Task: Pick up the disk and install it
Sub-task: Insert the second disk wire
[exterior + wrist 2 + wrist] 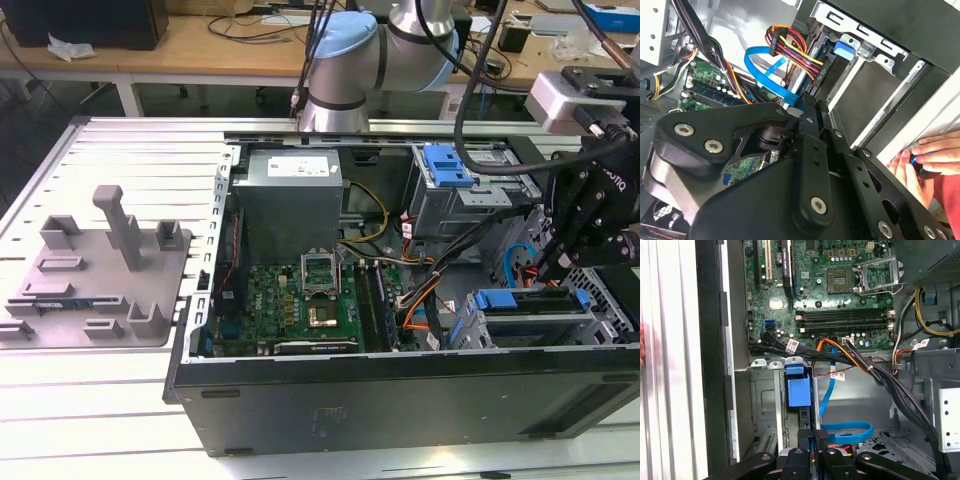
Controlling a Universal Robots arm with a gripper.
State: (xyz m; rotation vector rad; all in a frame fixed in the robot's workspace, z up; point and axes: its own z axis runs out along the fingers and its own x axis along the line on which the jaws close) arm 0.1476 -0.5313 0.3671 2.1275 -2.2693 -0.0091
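The gripper (556,262) hangs inside the computer case (400,400), the blue-railed disk (800,395) slotted in its cage just beyond the jaws; they stand nearly closed.

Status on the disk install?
Gripper low over drive cage, exterior view's right. Disk in the cage slot right beneath it. Blue cable looped close by; person's hand nearby.

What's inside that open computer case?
Inside the case: a green motherboard, grey power supply, cables and blue-latched drive cages. The tool covers part of the nearer cage.
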